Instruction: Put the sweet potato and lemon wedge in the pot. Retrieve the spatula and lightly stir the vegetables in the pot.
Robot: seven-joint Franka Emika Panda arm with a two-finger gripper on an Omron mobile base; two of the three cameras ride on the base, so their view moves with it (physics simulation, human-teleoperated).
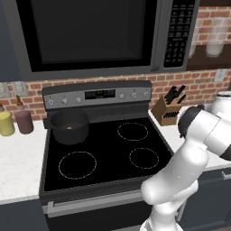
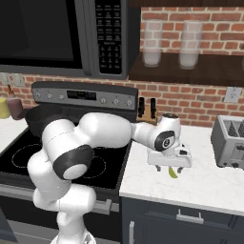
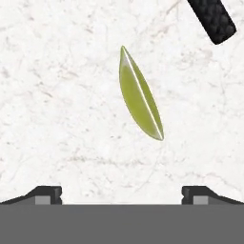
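Jaws wide above lemon wedge [image 3: 139, 95]

We see a white marble counter [image 2: 200, 183] to the right of the black stove [image 1: 108, 155]. On it lies the lemon wedge [image 2: 172, 173], flat on the stone near the front. A toaster [image 2: 229, 142] stands at the far right, and a knife block [image 1: 166, 110] sits at the back by the brick wall. Left of the stove, another stretch of counter [image 1: 18, 158] carries a yellow jar [image 1: 6, 123] and a maroon jar [image 1: 24, 122]. The pot [image 1: 69, 127] rests on the stove's far left burner, with the sweet potato [image 1: 69, 127] inside. In the hand view a black handle end [image 3: 212, 20] lies on the marble beyond the wedge.
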